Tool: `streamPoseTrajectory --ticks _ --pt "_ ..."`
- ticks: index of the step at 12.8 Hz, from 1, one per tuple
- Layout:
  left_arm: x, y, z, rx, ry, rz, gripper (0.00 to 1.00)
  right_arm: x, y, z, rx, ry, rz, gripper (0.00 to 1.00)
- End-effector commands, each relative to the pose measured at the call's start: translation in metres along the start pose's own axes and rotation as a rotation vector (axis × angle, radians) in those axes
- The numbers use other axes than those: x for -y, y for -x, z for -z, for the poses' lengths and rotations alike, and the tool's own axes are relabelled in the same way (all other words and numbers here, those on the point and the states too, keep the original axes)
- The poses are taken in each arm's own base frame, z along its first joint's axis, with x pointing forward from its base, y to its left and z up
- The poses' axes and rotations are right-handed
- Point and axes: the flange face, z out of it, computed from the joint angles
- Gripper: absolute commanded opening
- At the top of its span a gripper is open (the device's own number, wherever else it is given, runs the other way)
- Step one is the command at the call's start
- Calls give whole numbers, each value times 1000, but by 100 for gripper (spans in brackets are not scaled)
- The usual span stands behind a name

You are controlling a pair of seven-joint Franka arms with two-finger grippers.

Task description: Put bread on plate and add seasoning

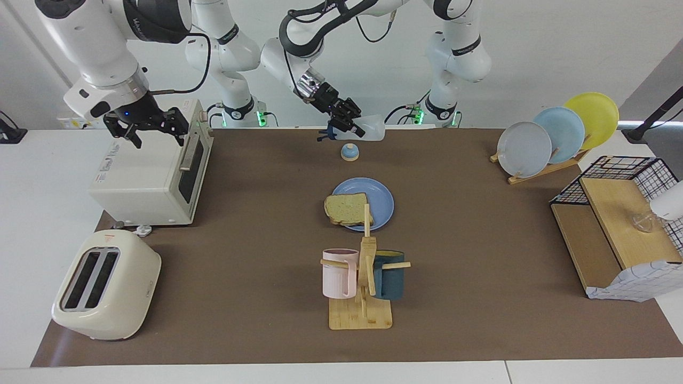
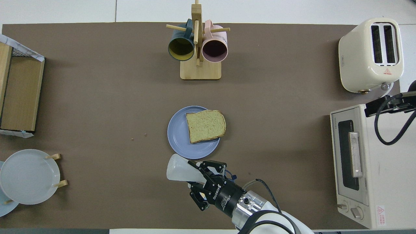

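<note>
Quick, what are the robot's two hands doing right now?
Left gripper: shut on the seasoning bottle, held on its side in the air over the bell.
Right gripper: open, empty, over the toaster oven.

We can just make out "TOSHIBA" on the toaster oven (image 2: 364,169) front edge (tiny print), and "ROBOTIQ" on the left gripper (image 2: 208,175). The toaster (image 2: 370,53) has a red warning triangle with tiny red print under it.
</note>
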Motion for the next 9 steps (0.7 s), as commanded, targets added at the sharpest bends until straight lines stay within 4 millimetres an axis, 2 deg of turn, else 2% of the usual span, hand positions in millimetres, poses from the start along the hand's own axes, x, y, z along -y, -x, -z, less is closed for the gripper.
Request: streamPoseTrajectory --ticks 1,2,5,7,9 --pt "23 9 -46 85 11 39 0 -1 5 2 1 1 14 100" --pt "28 11 -68 122 15 43 0 -1 5 2 1 -1 14 100" --pt "37 14 -106 188 13 47 0 -1 5 1 1 -1 13 100" --pt "55 23 -136 214 21 74 0 -1 5 1 1 -1 13 100" --pt "64 29 -152 230 19 89 0 -2 5 1 2 0 13 100"
